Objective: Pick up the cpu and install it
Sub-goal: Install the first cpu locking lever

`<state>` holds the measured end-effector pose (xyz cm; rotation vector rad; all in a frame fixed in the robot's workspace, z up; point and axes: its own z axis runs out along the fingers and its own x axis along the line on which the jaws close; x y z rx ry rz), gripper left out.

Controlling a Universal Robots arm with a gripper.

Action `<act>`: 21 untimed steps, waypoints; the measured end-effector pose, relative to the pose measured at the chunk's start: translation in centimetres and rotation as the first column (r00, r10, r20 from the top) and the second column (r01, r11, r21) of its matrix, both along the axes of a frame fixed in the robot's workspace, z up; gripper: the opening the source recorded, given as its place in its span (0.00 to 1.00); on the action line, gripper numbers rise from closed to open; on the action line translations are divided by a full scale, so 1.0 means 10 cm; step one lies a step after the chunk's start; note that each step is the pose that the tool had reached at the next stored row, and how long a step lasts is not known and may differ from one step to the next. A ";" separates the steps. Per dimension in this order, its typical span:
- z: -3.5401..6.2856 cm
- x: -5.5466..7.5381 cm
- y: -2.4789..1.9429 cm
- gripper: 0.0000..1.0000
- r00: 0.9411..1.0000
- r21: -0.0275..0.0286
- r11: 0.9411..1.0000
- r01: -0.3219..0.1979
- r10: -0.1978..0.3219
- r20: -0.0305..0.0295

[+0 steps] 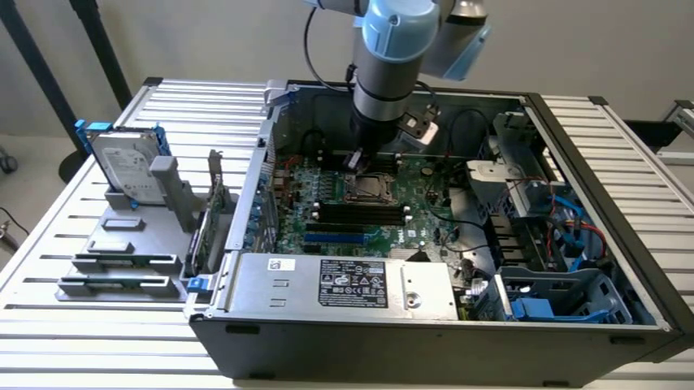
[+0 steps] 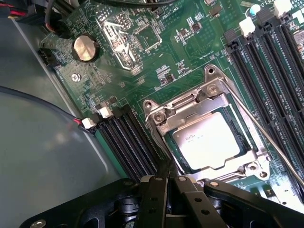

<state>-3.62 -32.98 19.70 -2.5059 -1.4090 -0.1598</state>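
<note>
One chip concerns us, and we find the cpu (image 2: 207,139) already lying flat inside the socket frame (image 2: 247,124) on the motherboard (image 2: 156,57), its shiny top facing up and the metal frame surrounding it on all sides; we judge it sits square so that its underside can meet the socket evenly. We see the gripper (image 2: 167,183) just beside the socket's edge with its two fingers brought together and nothing between them, so it carries no part. In the exterior view the gripper (image 1: 355,158) hangs down at a slight tilt from the arm (image 1: 396,49) into the open computer case (image 1: 434,333), close above the socket, and we take that steep posture as the means of clearing the case walls and cables. We note a thin retention lever (image 2: 270,142) running along one side of the frame; whether it is latched we cannot tell. On the grey rack at the exterior view's left, the hard drive (image 1: 122,166) stands upright in its blue bracket, well apart from the work.
</note>
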 end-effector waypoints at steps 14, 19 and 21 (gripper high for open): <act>-0.014 0.13 -0.006 0.11 1.000 0.000 1.000 -0.020 0.020 0.000; -0.018 0.18 -0.010 0.11 1.000 0.000 1.000 -0.028 0.028 0.000; -0.023 0.20 -0.010 0.11 1.000 0.000 1.000 -0.030 0.030 0.000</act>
